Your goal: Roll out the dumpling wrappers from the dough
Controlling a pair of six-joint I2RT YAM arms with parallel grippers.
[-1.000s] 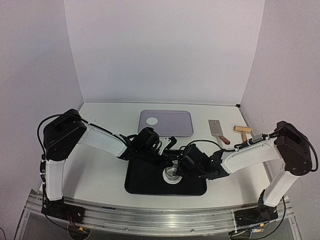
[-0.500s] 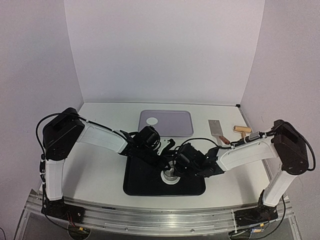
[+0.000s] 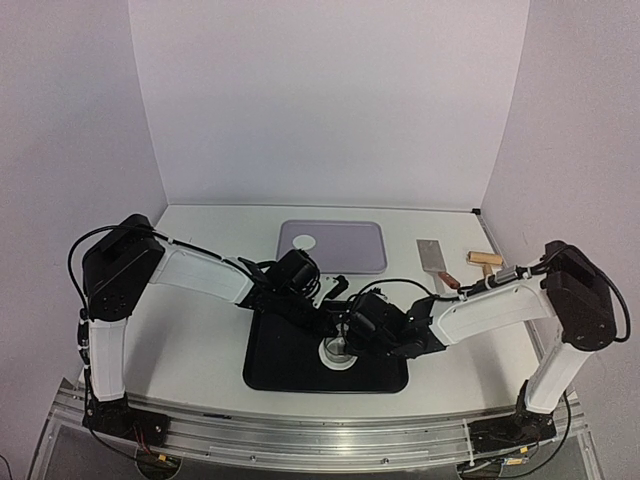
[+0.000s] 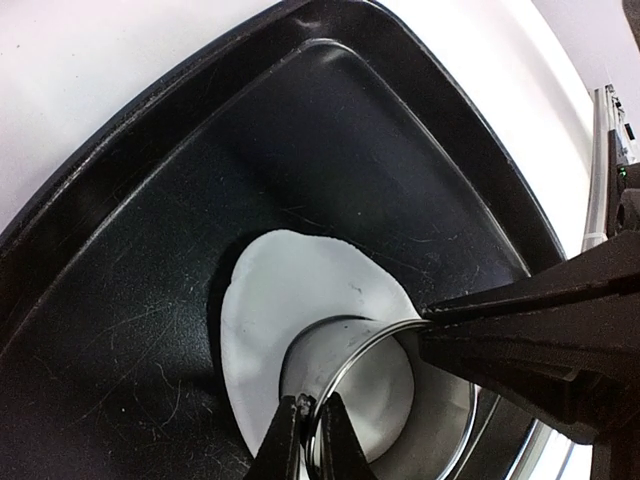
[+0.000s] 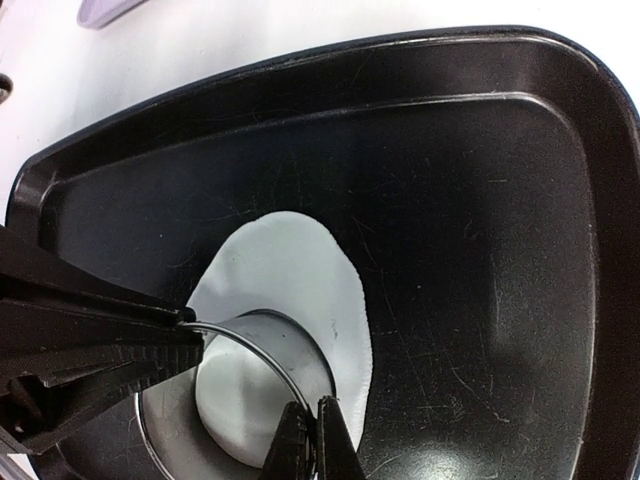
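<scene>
A flat white sheet of dough (image 4: 290, 300) lies in the black tray (image 3: 290, 365). A metal ring cutter (image 4: 370, 410) stands on the dough, dough showing inside it (image 5: 240, 400). My left gripper (image 4: 310, 425) is shut on the cutter's rim on one side. My right gripper (image 5: 308, 430) is shut on the rim on the opposite side. In the top view both grippers (image 3: 335, 325) meet over the cutter (image 3: 340, 350). One round white dumpling wrapper (image 3: 303, 241) lies on the lilac tray (image 3: 345, 250) at the back.
A metal scraper with a red handle (image 3: 436, 262) and a wooden rolling pin (image 3: 485, 262) lie at the back right of the table. White walls close in the back and both sides.
The black tray with the cutter and both grippers has shifted a little to the left. Both grippers kept hold of the cutter's rim.
</scene>
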